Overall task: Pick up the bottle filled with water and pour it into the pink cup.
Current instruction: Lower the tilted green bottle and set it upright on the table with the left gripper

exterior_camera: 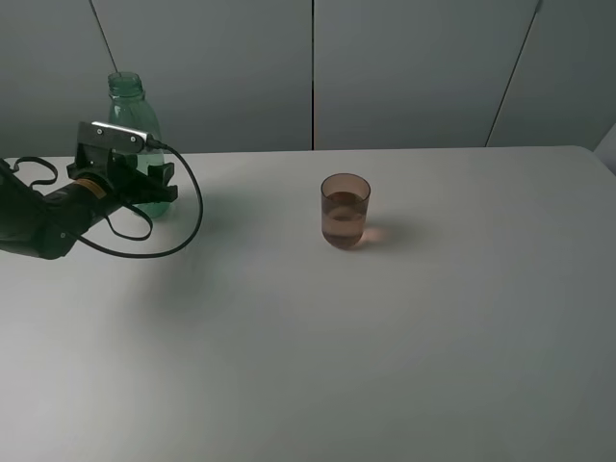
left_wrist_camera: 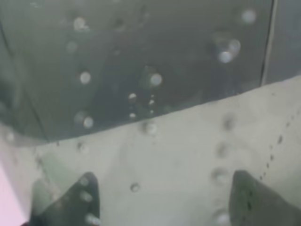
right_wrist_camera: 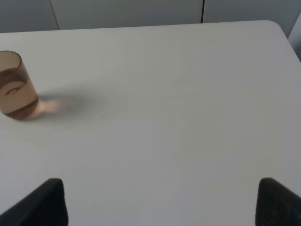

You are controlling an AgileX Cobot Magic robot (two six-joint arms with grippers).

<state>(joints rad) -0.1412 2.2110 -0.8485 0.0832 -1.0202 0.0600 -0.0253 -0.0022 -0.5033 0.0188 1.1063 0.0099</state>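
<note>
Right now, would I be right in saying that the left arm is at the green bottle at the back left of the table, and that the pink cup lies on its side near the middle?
Not quite: the pink cup stands upright, as the exterior high view shows. The left arm is indeed at the green bottle at the back left of the table.

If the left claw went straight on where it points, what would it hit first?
Most likely the tall transparent green plastic bottle, standing right ahead of the open left gripper; the gap is unclear.
</note>
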